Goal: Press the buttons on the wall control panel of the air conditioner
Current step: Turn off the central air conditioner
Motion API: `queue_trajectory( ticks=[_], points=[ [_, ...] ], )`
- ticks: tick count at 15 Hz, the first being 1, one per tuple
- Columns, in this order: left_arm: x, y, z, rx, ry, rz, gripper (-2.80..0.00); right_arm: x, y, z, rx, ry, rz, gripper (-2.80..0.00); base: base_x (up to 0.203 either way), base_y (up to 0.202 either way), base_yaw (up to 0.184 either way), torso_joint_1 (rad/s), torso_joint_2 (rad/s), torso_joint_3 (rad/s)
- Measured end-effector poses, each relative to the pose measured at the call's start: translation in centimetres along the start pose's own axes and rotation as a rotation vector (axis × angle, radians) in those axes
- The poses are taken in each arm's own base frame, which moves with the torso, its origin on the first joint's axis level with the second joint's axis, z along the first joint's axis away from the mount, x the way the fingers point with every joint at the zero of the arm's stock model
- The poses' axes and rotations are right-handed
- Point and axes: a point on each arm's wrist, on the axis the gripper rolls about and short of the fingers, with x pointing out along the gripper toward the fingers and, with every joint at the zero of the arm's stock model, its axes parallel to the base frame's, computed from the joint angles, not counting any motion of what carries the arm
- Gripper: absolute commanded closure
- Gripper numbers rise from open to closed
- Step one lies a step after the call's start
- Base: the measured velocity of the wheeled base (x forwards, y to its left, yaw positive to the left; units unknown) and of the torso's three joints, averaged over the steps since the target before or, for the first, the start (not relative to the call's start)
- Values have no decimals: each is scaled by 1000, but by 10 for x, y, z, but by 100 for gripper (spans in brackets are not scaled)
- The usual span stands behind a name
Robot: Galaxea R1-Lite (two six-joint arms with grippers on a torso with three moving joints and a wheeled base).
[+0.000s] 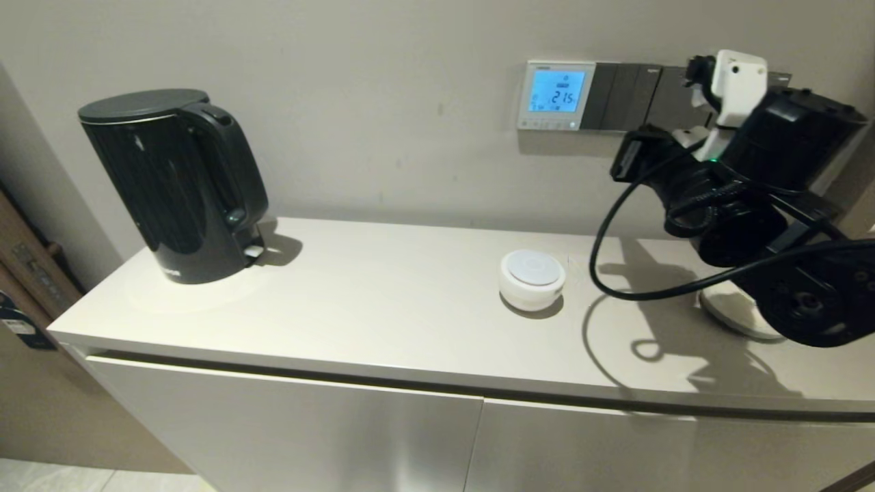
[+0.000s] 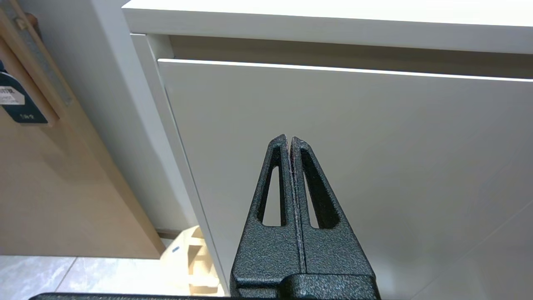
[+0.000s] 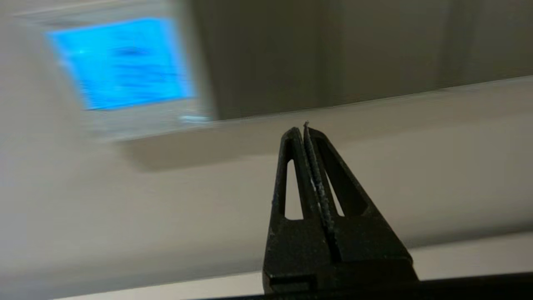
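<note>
Approach step: right tool, fingers pressed together and holding nothing, hangs near wall below-right of air conditioner's wall control panel, off buttons. Next: shift tip onto one button, push. Left tool pinched together, parked low by cabinet front.

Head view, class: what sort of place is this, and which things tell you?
Probably a hotel room or home. A black electric kettle stands on a pale cabinet top, and a white-framed thermostat with glowing blue screen is on the wall.
</note>
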Motion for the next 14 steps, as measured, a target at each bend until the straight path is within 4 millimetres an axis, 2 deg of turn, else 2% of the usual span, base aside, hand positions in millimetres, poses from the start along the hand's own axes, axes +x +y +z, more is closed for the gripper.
queue_trajectory(
  ticks=[5,10,14],
  points=[
    [0,0,0,0,0,0,0,-30,-78,10,-83,30,-43,0,0,0,0,0,0,0],
    [0,0,0,0,0,0,0,-94,-105,13,-104,83,-31,0,0,0,0,0,0,0],
    [0,0,0,0,0,0,0,-151,-119,2,-121,148,-29,0,0,0,0,0,0,0]
  ],
)
